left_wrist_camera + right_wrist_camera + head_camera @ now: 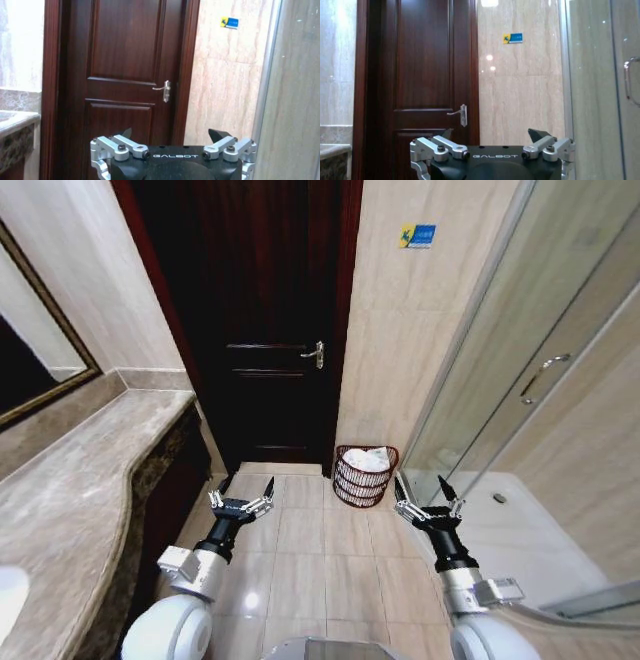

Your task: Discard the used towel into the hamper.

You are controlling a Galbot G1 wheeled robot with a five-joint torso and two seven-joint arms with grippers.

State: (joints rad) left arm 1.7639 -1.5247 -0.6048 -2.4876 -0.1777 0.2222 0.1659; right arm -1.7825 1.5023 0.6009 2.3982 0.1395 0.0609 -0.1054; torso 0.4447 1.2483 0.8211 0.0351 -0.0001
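The hamper (364,476), a small round dark red-brown wire basket, stands on the tiled floor against the wall beside the door. A white towel (368,460) lies crumpled inside it, up to the rim. My left gripper (241,498) hangs open above the floor, to the left of the hamper and nearer to me. My right gripper (427,496) is open too, just right of the hamper and nearer. Both hold nothing. In the wrist views each open gripper (170,135) (490,135) points at the door.
A dark wooden door (265,330) with a metal handle (315,355) is straight ahead. A marble counter (70,490) runs along the left, under a mirror (30,360). A glass shower enclosure (540,380) with a raised white base closes the right side. Tiled floor lies between.
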